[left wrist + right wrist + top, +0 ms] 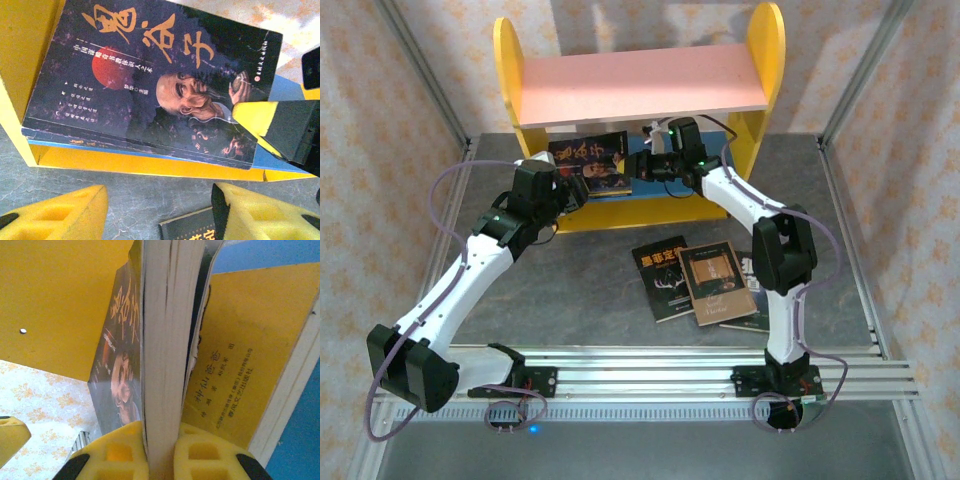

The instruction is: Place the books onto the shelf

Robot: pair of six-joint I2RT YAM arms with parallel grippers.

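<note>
A dark book (590, 165) with a portrait and yellow characters lies tilted on the blue lower board of the shelf (640, 85). My right gripper (640, 166) is shut on its right edge, and in the right wrist view the pads (120, 455) pinch the book's page block (165, 350). A yellow-covered book (250, 365) rests against it. My left gripper (570, 192) hovers open just in front of the shelf's yellow lip (150, 165), its fingers (55, 215) apart over bare table, facing the dark book (150, 75). More books (665, 278) lie on the table.
A brown-covered book (715, 283) overlaps the dark one on the table, and a third (752, 290) is partly hidden behind my right arm. The shelf's yellow side panels (507, 70) flank the lower board. Metal frame posts (420, 70) border the table.
</note>
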